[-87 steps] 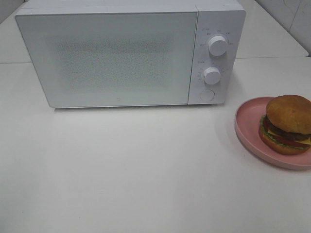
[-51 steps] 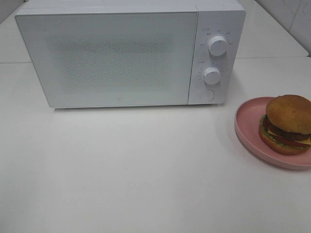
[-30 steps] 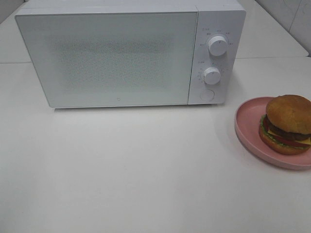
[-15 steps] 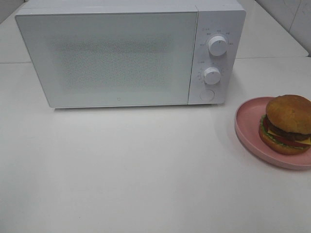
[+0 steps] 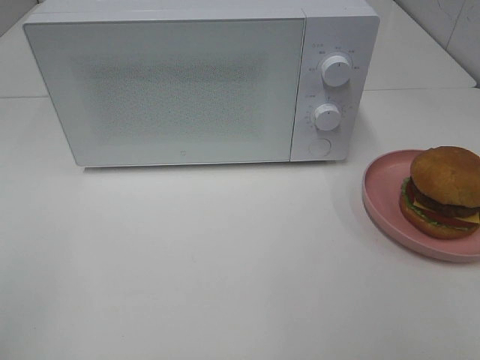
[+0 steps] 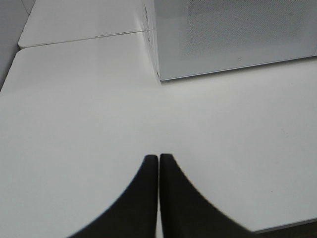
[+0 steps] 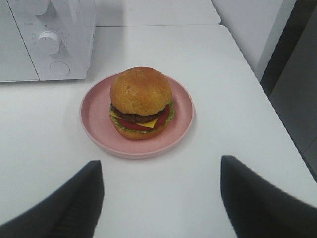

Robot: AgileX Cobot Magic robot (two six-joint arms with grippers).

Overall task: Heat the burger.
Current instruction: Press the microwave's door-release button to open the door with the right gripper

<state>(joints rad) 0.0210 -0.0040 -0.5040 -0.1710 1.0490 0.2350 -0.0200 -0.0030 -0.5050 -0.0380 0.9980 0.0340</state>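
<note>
Golden-bunned burger [image 7: 141, 101] on round pink plate [image 7: 94, 119] ahead of gaping, empty right fingers [image 7: 74, 203]; left fingers [image 6: 143, 198] pressed together. Best: straddle bun evenly, squeeze gently.

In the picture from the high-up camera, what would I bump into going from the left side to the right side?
microwave door → control panel → burger, sitting on the pink plate

The left gripper [image 6: 158, 158] has its jaws pressed together; the right gripper [image 7: 161, 166] has its jaws spread wide apart.
</note>
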